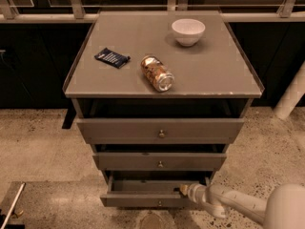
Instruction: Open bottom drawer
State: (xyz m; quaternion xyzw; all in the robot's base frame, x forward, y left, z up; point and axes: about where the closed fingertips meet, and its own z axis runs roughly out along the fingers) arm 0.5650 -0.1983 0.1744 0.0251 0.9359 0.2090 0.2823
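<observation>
At the foot of the cabinet (214, 66), we see the gripper (184, 190) at the front edge of the partly open bottom drawer (138, 201); whether it is open or closed, we cannot tell.

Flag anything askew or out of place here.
Only the can lies tipped on its side on the cabinet top, right of the dark packet; the bowl sits upright. The bottom drawer is partly out, with the gripper at its top edge.

No lettering can be read — not on the dark packet (112, 57) or the can (157, 73).
</observation>
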